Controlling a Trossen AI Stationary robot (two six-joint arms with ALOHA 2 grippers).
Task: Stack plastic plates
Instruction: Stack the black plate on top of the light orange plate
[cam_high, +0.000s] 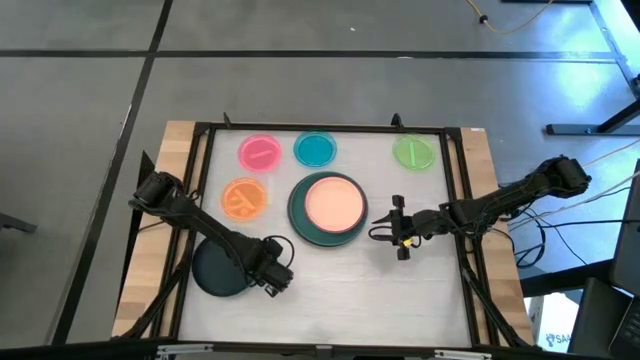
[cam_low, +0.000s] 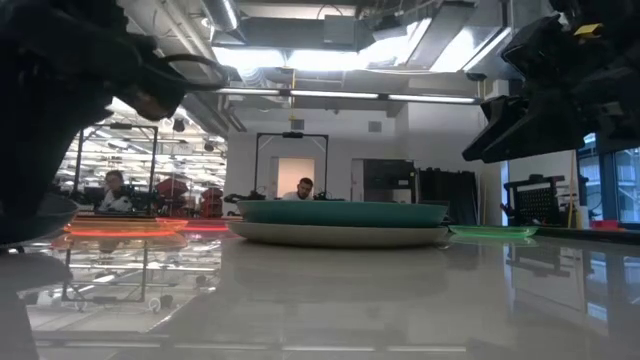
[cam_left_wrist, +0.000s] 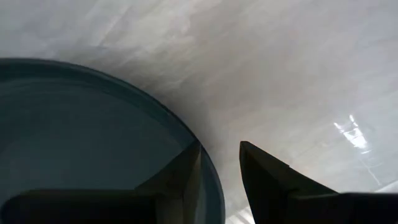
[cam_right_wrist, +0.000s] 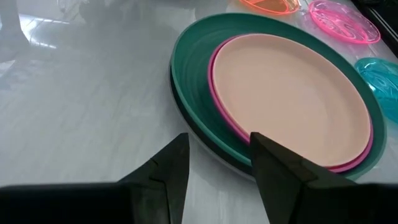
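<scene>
A black plate (cam_high: 215, 270) lies at the table's near left. My left gripper (cam_high: 278, 278) is open at its right edge. One finger (cam_left_wrist: 186, 177) is over the plate's inside and the other (cam_left_wrist: 267, 183) is outside the rim (cam_left_wrist: 210, 174). A stack stands mid-table: a peach plate (cam_high: 334, 203) on a magenta one (cam_right_wrist: 214, 93), on a teal one (cam_high: 300, 222), on a grey one (cam_low: 330, 236). My right gripper (cam_high: 400, 232) is open and empty, just right of the stack. Its fingertips (cam_right_wrist: 219, 135) point at the stack's edge. My left gripper comes at the black plate's right rim from almost straight above. A strip of table shows between the rim and the outer finger. I cannot tell whether the inner finger touches the plate.
Small translucent plates lie along the far side: pink (cam_high: 260, 152), blue (cam_high: 316, 149) and green (cam_high: 413, 152). An orange one (cam_high: 244, 198) lies left of the stack. A black frame (cam_high: 330, 128) rims the table. There is bare tabletop at the near middle and right. People sit in the room beyond.
</scene>
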